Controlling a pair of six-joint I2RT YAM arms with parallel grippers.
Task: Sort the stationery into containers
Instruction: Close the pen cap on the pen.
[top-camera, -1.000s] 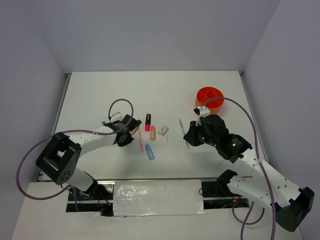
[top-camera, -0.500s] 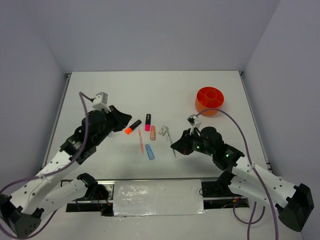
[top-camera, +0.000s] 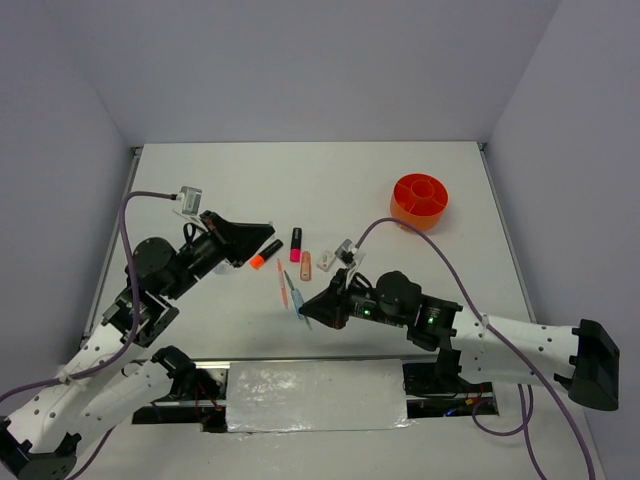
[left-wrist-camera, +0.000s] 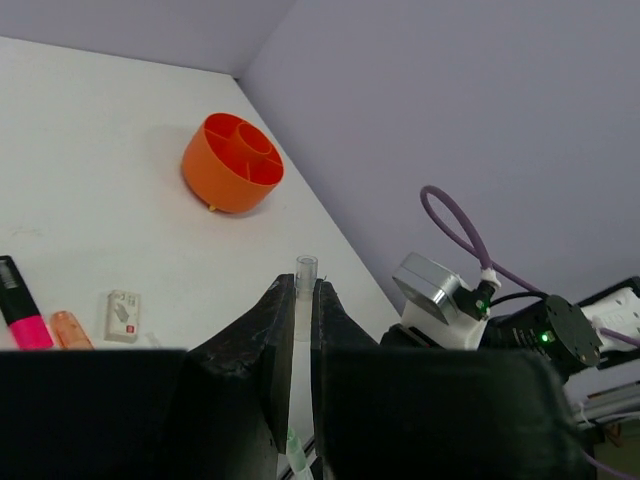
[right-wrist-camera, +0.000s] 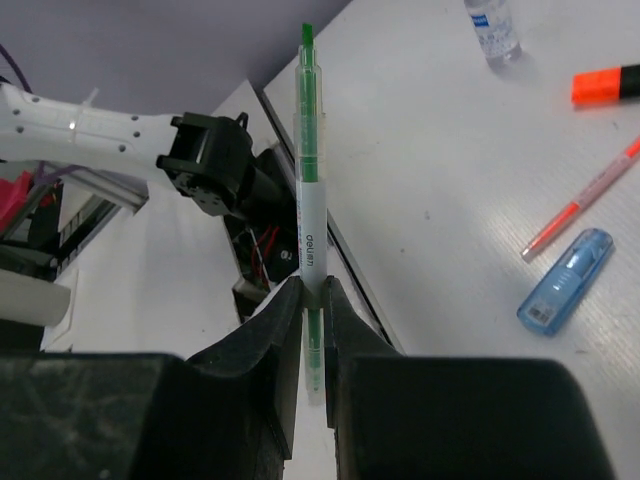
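**Pincers, pair: one thin pen apiece, tub not yet reached**

Left pincer (top-camera: 268, 230): raised over the desk (top-camera: 200, 180), jaws narrow, nipped on a clear pen (left-wrist-camera: 306, 268) standing up between them.
Right pincer (right-wrist-camera: 311, 285): low above the loose items, clamped on a green pen (right-wrist-camera: 308, 160).
Orange tub (left-wrist-camera: 225, 195): far right, well apart from both.
Lying on the desk: orange highlighter (top-camera: 265, 253), pink highlighter (top-camera: 296, 243), peach bar (top-camera: 306, 265), white piece (top-camera: 327, 260), pink pen (top-camera: 282, 283), light-blue strip (right-wrist-camera: 565, 280), bottle (right-wrist-camera: 492, 30).

Handling note: the step appears to be carriage to the tub. Send one arm at a time, as both wrists crowd the middle. Lower each pen tip-first into one compartment and release only below the rim.

Change noted: a second ago the left pincer sat at the desk beside the orange highlighter, and the right held its pen nearer the tub. The left has risen; the right has swung leftward.
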